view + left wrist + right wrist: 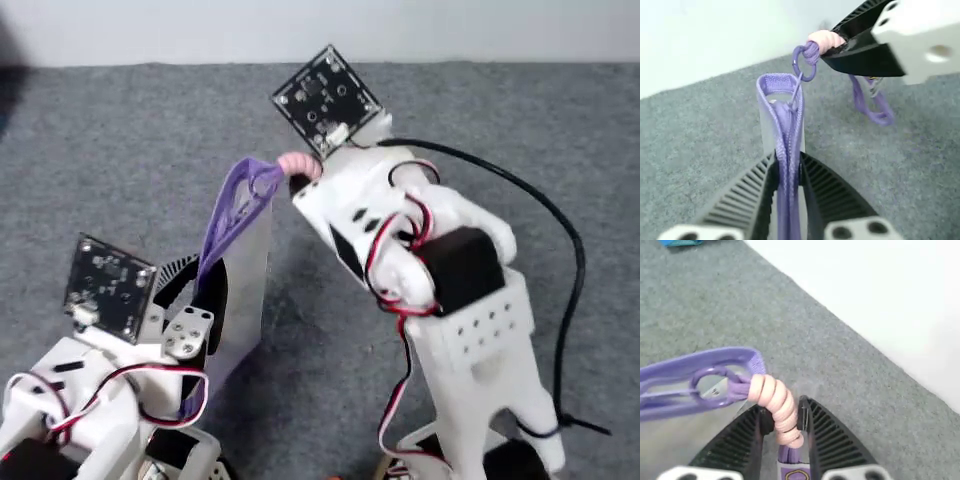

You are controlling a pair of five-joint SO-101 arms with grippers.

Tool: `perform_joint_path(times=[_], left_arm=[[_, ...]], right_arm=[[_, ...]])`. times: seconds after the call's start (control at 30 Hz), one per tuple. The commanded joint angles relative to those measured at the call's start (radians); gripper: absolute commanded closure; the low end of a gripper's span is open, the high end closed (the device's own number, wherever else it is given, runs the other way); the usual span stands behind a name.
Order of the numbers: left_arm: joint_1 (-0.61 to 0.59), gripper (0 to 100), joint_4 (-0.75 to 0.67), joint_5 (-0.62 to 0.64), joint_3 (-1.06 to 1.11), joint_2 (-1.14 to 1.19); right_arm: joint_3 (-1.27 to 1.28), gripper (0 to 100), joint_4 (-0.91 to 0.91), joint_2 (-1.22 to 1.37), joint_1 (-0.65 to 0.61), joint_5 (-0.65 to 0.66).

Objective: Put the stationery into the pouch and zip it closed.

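Observation:
The pouch [245, 290] is clear with a purple zip edge [225, 225] and is held upright above the grey mat. My left gripper [205, 290] is shut on its near end; the left wrist view has the zip edge [785, 115] running up from between that gripper [787, 170]. My right gripper [300, 185] is at the pouch's far top corner, shut on the pink coiled zip pull [298, 163]. In the right wrist view the pull [775, 402] sits between the fingers of that gripper [782, 420], joined to a purple ring [710, 385]. The right gripper [850, 45] also appears in the left wrist view.
A grey mat [120, 150] covers the table up to a white wall [300, 30]. A purple cord loop [870, 107] hangs under the right gripper. A black cable [560, 230] trails behind the right arm. A blue object [682, 242] lies far off.

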Motion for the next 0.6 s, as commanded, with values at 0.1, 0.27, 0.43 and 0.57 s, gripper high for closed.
perform_joint_path(times=[0.1, 0.27, 0.43, 0.57], left_arm=[[0.000, 99, 0.087, -0.008, -0.156, -0.015], [0.000, 99, 0.132, -0.028, -0.248, -0.015], [0.005, 99, 0.158, -0.057, -0.265, -0.015], [0.008, 99, 0.158, -0.057, -0.265, -0.015]], right_arm=[[-0.009, 99.1, -0.073, 0.071, 0.099, 0.008], [-0.008, 99.1, -0.150, 0.162, 0.150, 0.008], [-0.009, 99.1, -0.232, 0.260, 0.222, 0.008], [-0.012, 99.1, -0.268, 0.298, 0.243, 0.008]])
